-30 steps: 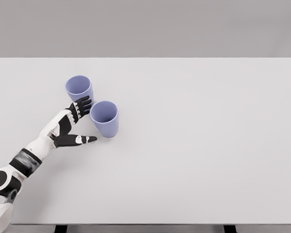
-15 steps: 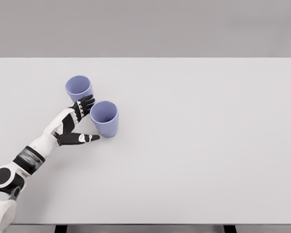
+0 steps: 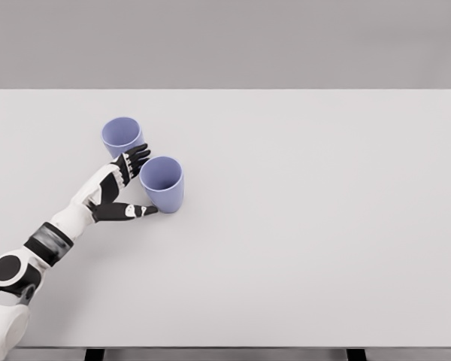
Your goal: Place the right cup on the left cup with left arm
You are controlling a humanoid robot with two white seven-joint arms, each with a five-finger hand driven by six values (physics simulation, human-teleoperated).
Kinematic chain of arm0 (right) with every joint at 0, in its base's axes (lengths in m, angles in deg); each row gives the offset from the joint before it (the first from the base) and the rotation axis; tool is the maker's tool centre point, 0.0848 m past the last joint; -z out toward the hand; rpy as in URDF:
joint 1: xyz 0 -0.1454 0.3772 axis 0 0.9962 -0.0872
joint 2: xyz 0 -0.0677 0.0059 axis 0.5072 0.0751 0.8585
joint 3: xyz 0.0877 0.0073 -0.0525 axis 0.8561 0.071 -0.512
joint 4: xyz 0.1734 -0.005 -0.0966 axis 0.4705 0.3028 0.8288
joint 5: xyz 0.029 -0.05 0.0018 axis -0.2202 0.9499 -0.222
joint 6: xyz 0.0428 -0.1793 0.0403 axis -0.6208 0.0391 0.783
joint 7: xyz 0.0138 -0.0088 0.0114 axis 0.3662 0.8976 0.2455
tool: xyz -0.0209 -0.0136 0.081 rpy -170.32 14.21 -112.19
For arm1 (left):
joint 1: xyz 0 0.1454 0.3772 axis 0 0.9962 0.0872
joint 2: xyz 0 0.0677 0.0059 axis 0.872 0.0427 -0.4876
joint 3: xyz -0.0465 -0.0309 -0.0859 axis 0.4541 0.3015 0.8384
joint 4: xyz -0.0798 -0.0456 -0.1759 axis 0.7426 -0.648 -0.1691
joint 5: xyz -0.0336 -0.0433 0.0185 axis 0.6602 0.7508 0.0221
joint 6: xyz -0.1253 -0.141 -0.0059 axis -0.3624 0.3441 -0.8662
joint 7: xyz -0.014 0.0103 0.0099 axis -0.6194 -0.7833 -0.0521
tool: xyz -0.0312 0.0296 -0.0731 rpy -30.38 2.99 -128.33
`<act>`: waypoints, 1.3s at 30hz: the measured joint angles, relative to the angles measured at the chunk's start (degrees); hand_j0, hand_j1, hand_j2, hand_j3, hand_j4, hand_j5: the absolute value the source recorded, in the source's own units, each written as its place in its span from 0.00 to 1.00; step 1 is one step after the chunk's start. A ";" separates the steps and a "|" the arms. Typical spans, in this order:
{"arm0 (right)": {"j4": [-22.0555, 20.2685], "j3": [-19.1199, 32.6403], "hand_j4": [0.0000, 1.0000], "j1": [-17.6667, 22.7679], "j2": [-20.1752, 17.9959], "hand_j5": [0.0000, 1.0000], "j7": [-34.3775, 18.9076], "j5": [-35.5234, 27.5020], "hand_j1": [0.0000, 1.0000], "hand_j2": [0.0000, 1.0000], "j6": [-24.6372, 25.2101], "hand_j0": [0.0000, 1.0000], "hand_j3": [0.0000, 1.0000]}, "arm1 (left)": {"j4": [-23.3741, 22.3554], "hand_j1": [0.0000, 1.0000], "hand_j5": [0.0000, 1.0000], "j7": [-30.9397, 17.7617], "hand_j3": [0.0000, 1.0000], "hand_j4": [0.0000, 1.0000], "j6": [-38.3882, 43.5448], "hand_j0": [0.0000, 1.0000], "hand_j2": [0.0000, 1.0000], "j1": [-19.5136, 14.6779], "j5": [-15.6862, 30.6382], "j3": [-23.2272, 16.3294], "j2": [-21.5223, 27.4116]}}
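Two lavender-blue cups stand upright on the white table (image 3: pixel 301 226). The left cup (image 3: pixel 122 136) is farther back; the right cup (image 3: pixel 162 183) stands nearer and to its right, a small gap between them. My left hand (image 3: pixel 140 183) is spread open against the left side of the right cup. Its fingers (image 3: pixel 134 160) reach up into the gap between the cups. The thumb (image 3: pixel 139 211) points at the base of the right cup and is at or very near it. Nothing is grasped. The right arm does not show.
The table's front edge runs along the bottom of the view, with dark legs just visible beneath it. A plain grey wall lies behind the far edge.
My left hand has slid forward and right toward the right cup, the thumb nearing its base and the fingers going deeper between the cups. Both cups stayed put.
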 measured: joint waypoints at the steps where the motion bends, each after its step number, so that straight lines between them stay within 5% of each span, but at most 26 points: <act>1: 0.00 0.00 1.00 0.00 0.00 1.00 0.00 0.00 1.00 1.00 0.00 1.00 1.00 | -0.03 1.00 1.00 0.00 1.00 1.00 0.00 1.00 1.00 -0.18 -0.04 -0.02 -0.14; 39: 0.00 0.00 1.00 0.00 0.00 1.00 0.00 0.01 1.00 1.00 0.01 1.00 1.00 | 1.22 1.00 1.00 -0.02 1.00 1.00 -0.10 1.00 1.00 -0.44 -0.57 -1.36 -1.18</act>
